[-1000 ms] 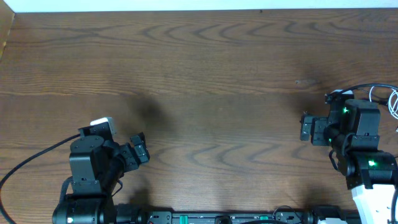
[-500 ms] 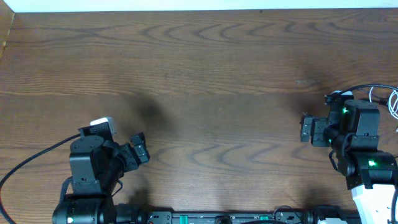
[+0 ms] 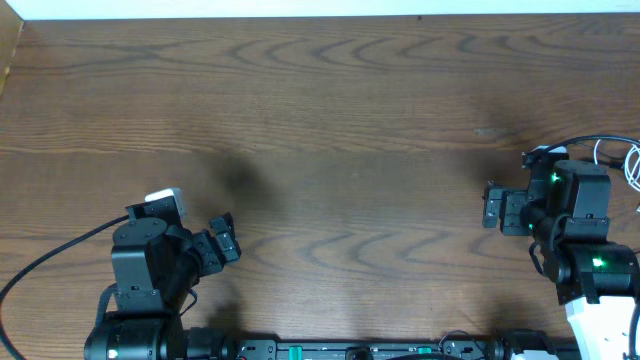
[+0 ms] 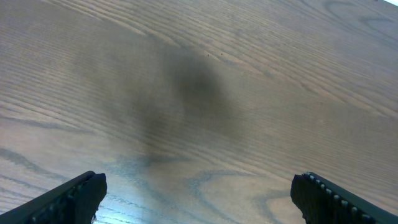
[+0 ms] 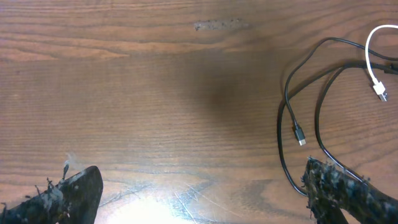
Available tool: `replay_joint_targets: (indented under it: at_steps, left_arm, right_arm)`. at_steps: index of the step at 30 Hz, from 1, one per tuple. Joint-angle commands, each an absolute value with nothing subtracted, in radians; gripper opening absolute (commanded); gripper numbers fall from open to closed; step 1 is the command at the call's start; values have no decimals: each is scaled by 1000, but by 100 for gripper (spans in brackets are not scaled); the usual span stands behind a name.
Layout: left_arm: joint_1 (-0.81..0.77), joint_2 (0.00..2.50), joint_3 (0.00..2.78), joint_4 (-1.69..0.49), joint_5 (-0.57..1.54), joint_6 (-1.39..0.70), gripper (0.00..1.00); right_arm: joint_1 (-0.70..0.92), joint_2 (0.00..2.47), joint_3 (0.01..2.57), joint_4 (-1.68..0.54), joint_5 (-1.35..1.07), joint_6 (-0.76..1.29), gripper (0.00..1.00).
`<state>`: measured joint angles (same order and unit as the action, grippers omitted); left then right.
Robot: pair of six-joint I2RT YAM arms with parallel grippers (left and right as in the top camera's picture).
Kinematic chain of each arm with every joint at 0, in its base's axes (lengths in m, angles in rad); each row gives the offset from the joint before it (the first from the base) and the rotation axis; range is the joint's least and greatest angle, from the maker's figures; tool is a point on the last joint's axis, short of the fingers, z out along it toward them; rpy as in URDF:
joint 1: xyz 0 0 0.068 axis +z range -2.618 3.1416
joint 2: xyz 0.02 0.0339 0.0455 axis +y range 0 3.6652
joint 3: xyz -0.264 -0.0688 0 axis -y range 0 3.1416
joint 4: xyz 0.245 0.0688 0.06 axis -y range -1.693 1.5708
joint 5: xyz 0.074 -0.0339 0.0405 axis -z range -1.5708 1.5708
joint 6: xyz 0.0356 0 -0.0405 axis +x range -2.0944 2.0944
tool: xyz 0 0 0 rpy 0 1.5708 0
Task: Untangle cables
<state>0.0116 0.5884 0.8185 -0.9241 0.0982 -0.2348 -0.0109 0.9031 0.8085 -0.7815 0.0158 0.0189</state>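
Your right gripper (image 5: 199, 199) spread wide, empty, above table (image 5: 155, 93); black cable (image 5: 287, 118) and white cable (image 5: 368, 59) lie right, still crossed. Left gripper (image 4: 199, 196) likewise wide, parked clear.

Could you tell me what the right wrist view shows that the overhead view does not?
Only the right wrist view shows the black cable looping over the table, its plug end, and the white cable's plug. Only the overhead view shows both arms, with the left gripper and right gripper apart at opposite sides. Both show the wooden table and part of the white cable at the right edge.
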Motion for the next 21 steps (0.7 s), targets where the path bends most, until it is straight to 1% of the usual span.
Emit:
replay_joint_targets:
  at_steps: [1, 8, 12, 15, 21]
  left_arm:
    - [12, 588, 814, -926, 93, -222, 99]
    - [12, 588, 814, -926, 93, -222, 99]
    - [12, 588, 814, -926, 93, -222, 99]
    - [12, 588, 814, -926, 93, -222, 99]
    - [12, 588, 814, -926, 93, -222, 99]
  right_arm:
    - [-14, 899, 801, -782, 23, 33, 99]
    - [-11, 824, 800, -797, 24, 33, 99]
    - [3, 763, 789, -753, 16, 32, 99]
    - [31, 709, 753, -650, 17, 31, 99]
    - [83, 551, 575, -339, 16, 29, 99]
